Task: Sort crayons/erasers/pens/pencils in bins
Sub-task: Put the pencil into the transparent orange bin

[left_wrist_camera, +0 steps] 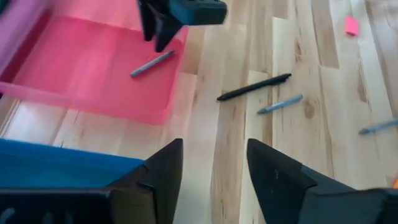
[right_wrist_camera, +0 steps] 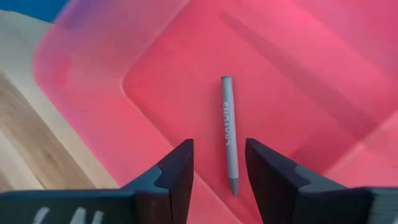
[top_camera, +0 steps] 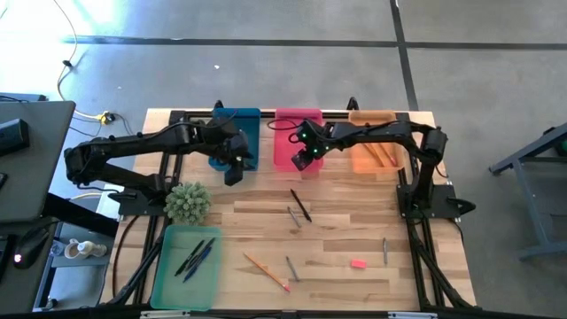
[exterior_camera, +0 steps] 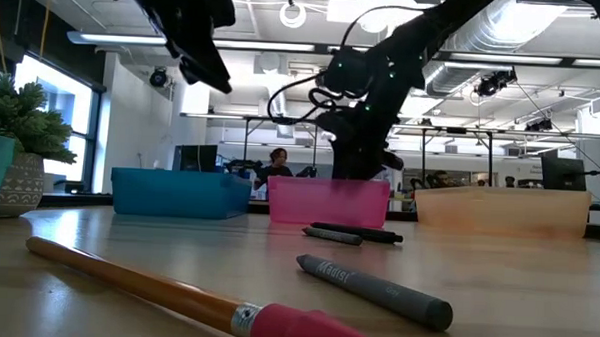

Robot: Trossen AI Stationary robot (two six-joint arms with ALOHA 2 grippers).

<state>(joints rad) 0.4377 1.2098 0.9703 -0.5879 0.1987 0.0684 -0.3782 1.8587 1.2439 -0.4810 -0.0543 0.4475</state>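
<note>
In the high view the shallow pink plastic bin (top_camera: 285, 133) sits at the upper centre of the table, between the blue plastic bin (top_camera: 237, 124) on its left and the orange plastic bin (top_camera: 363, 146) on its right. The light green plastic bin (top_camera: 173, 270) lies at the lower left with dark pens (top_camera: 197, 257) inside, and long orange-tan pencils (top_camera: 383, 153) lie in the orange bin.

The right gripper (right_wrist_camera: 219, 163) hangs over the pink bin, its two dark fingers spread apart with nothing between them. Directly below, a short grey crayon (right_wrist_camera: 229, 132) lies flat on the bin's floor, free of the fingers.

The left gripper (left_wrist_camera: 212, 168) hovers at the near edge of the blue bin, just left of the pink one; its fingers stand parted and empty.

On the light wooden table (top_camera: 337, 230) more things remain loose: a slim black pen (top_camera: 300, 205) near the centre with a grey crayon (top_camera: 292, 215) just beside it, a long orange pencil with a pink eraser tip (top_camera: 266, 271) at lower centre, another grey crayon (top_camera: 291, 268) close to its right, a small pink-red eraser block (top_camera: 358, 263) toward the lower right, and one more grey crayon (top_camera: 384, 250) further right. A small green potted plant (top_camera: 188, 203) stands at the left, above the green bin.
</note>
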